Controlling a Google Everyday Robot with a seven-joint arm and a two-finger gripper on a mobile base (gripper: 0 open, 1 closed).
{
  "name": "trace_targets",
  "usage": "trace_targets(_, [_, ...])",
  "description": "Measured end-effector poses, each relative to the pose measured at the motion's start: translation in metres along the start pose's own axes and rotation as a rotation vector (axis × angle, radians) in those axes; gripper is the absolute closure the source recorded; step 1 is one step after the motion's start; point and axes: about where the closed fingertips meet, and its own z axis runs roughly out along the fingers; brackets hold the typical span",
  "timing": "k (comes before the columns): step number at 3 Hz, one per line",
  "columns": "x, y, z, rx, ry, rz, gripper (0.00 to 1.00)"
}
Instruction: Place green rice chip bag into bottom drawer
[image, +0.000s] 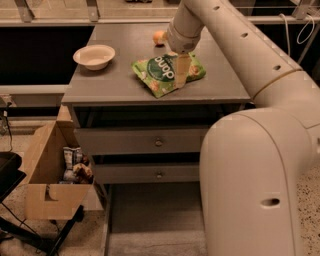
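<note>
The green rice chip bag (158, 71) is seen lying flat on the grey worktop (115, 85) of a cabinet, right of its middle and close to the front edge. Its dark round logo with white letters is turned upward. The gripper (181, 82) is lowered from above onto the right half of the bag, and its pale tip is seen against the green foil. Whether contact is made cannot be judged, and whether the jaws are open or closed cannot be told either. The gripper is carried by a thick cream arm (250, 150), by which the right side of the view is filled.

A white bowl (94, 55) is set on the left part of the worktop, well apart from the bag. A small orange fruit (158, 36) is placed near the back edge, just behind the bag. Below the worktop, two upper drawers (150, 143) with grey fronts and round knobs are shown closed. The bottom drawer (150, 215) is pulled out toward the camera, and its flat grey floor is exposed between thin side rails. An open cardboard box (45, 175) is stood on the speckled floor to the left of the cabinet, and some snack packets (72, 162) are held in it.
</note>
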Motion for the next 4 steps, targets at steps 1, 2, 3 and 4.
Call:
trace_targets(1, [-0.007, 0.014, 0.026, -0.093, 0.004, -0.044, 0.18])
trace_targets(2, [-0.01, 0.018, 0.038, -0.131, 0.001, -0.046, 0.41])
trace_targets(3, [-0.011, 0.016, 0.033, -0.131, 0.001, -0.046, 0.64])
trace_targets(4, [-0.011, 0.015, 0.034, -0.13, 0.0, -0.047, 0.86])
